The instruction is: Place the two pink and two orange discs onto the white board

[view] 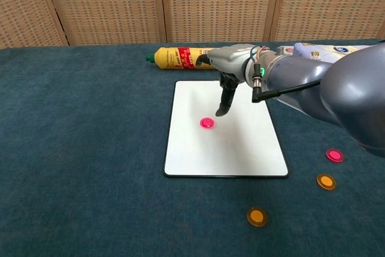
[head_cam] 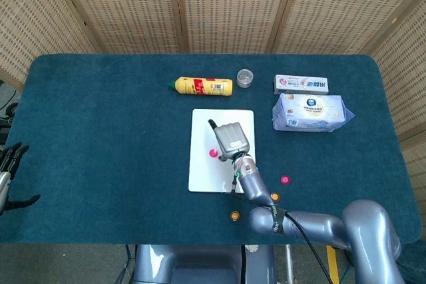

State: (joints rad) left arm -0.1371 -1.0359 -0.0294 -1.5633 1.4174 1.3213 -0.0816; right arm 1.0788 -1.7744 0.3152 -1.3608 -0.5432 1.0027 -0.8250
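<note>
Fingers point(view: 227, 102) of the right hand point(view: 227, 64) hang apart, empty, above a pink disc point(view: 207, 123) lying flat on the white board point(view: 252, 148).

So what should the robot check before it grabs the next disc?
1. First pink disc lies flat on the white board: ok.
2. Right hand holds nothing, fingers off the disc: ok.
3. Second pink disc in the open on the cloth: ok.
4. Both orange discs unblocked, off the board: ok.
5. Room left on the board: ok.
6. Left hand away at the table edge: ok.
</note>
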